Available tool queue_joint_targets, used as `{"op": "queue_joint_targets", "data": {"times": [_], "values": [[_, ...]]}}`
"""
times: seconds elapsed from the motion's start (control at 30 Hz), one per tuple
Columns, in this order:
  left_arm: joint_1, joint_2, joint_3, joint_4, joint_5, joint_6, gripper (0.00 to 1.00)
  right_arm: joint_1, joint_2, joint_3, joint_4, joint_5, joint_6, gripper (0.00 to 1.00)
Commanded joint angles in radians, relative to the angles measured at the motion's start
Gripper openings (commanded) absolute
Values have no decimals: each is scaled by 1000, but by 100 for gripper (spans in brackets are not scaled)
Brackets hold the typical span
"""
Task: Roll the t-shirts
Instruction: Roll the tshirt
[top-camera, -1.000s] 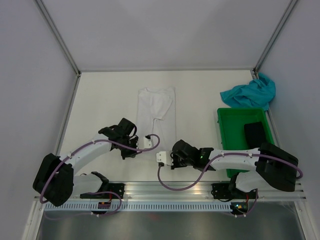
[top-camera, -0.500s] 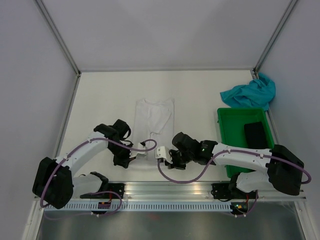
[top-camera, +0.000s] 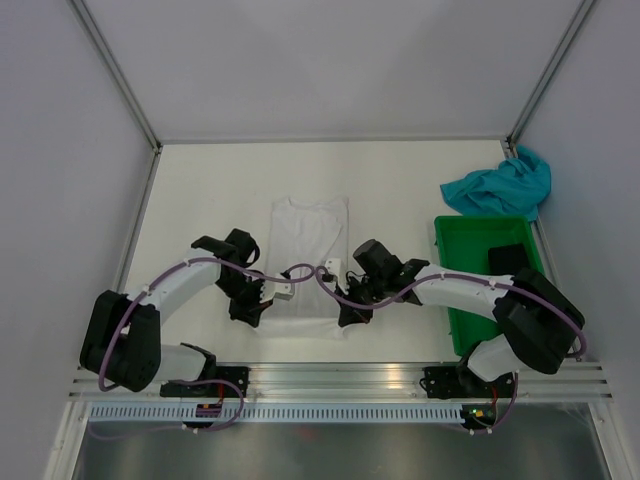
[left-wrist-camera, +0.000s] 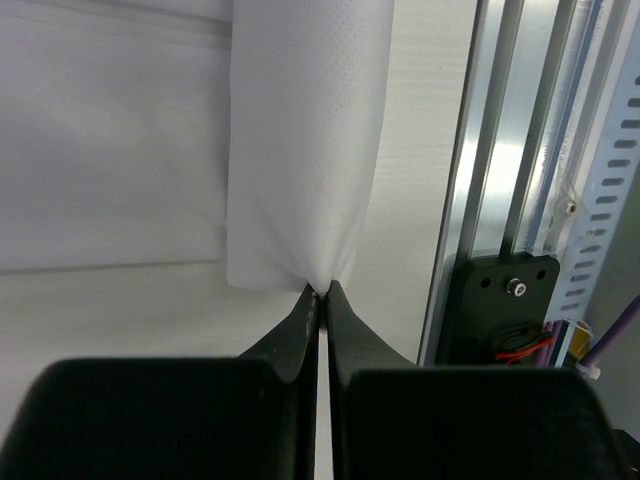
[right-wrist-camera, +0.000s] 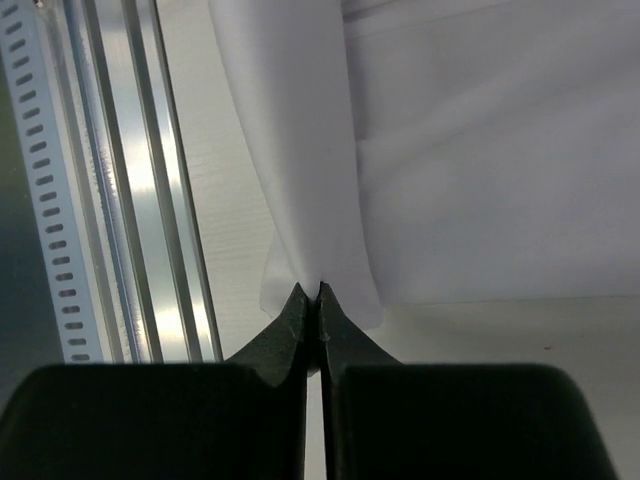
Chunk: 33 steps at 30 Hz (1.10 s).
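1. Barely moved since a second ago, already over the near end of the white shirt (top-camera: 312, 235): left gripper (left-wrist-camera: 318, 292) at the lower-left corner, right gripper (right-wrist-camera: 311, 292) at the lower-right.
2. Left fingers pressed together, pinching a corner of white cloth at the very tips. Creases fan out from the pinch in the left wrist view.
3. Right fingers likewise pressed together on the opposite corner, with a thin fold of cloth caught between the tips.
4. White shirt at the centre of the table (top-camera: 210, 200), already folded into a long narrow strip running from mid-frame down toward the arm bases.
5. Near edge lifted into a loose fold above the flat layer, as both wrist views show. Probably the first turn of the roll, though hard to confirm from above with both arms covering that end.
6. Teal shirt (top-camera: 500, 185) crumpled at upper right, just beyond the bin (top-camera: 441, 270); not spread, not folded, well apart from both grippers.
7. Bin at right holding a dark item (top-camera: 510, 265); cannot tell what.
8. Judged early in the task. Done: white shirt narrowed to a strip and gripped at both near corners. Left: rolling it up to the far end, then flattening, folding and rolling the teal one.
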<state>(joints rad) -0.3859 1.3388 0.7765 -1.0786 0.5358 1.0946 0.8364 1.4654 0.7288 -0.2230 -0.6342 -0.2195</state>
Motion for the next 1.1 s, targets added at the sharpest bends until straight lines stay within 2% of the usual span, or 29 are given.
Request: {"op": "queue_joint_targets", "data": {"times": [0.0, 0.07, 0.1, 0.17, 0.2, 0.4, 0.5, 0.67, 0.8, 0.9, 0.97, 1.0, 1.03, 1.07], "values": [[27, 20, 6, 52, 1, 68, 2, -36, 52, 47, 33, -41, 58, 6], [30, 43, 9, 80, -5, 65, 2, -45, 82, 61, 30, -32, 69, 8], [31, 51, 16, 86, -10, 60, 2, -48, 91, 66, 28, -4, 77, 13], [32, 65, 24, 109, -10, 51, 2, -60, 114, 73, 37, 14, 107, 16], [33, 69, 30, 114, -11, 48, 2, -63, 122, 76, 36, 14, 109, 23], [41, 106, 44, 137, -34, 34, 2, -94, 118, 67, 51, 14, 134, 37], [42, 109, 46, 140, -45, 31, 2, -115, 89, 49, 62, 36, 150, 41], [47, 123, 64, 141, -51, 19, 2, -126, 61, 80, -82, 149, 141, 41], [47, 129, 79, 143, -40, 1, 2, -126, -14, 47, -88, 215, 178, 41], [47, 134, 89, 143, -25, -19, 2, -123, -121, -8, -21, 199, 236, 43], [47, 132, 98, 140, -13, -32, 2, -114, -216, -95, 141, 179, 348, 46], [47, 132, 98, 141, -5, -41, 2, -111, -244, -133, 212, 169, 386, 52], [47, 135, 98, 141, -5, -42, 2, -105, -278, -205, 360, 166, 422, 53], [47, 138, 93, 141, -2, -47, 2, -103, -287, -235, 417, 171, 493, 54]]}}
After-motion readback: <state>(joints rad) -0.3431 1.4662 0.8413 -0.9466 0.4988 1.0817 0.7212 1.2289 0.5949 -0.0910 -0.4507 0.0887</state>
